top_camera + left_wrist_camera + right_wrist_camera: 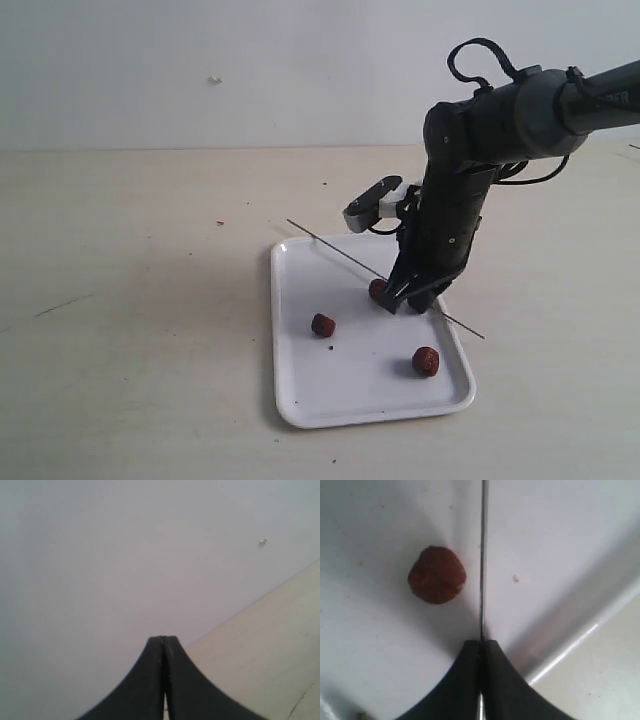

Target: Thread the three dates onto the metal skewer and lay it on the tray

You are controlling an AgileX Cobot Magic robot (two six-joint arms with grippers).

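The white tray (pixel 300 400) lies on the table with three dates on it: one (pixel 323 324) at the left, one (pixel 426 361) near the front right, and one (pixel 377 288) partly hidden behind my right gripper (pixel 410 302). That gripper is shut on the metal skewer (pixel 330 246), which slants from the tray's far left corner down past its right rim. In the right wrist view the skewer (pixel 483 555) runs straight out from the shut right gripper (pixel 481 642), with a date (pixel 437 575) just beside it. My left gripper (pixel 162 638) is shut on nothing, facing a blank wall.
The tray's raised rim (pixel 570 647) runs close to my right gripper, with the beige tabletop (pixel 130 300) beyond it. Small dark crumbs (pixel 331 348) dot the tray. The left arm is outside the exterior view.
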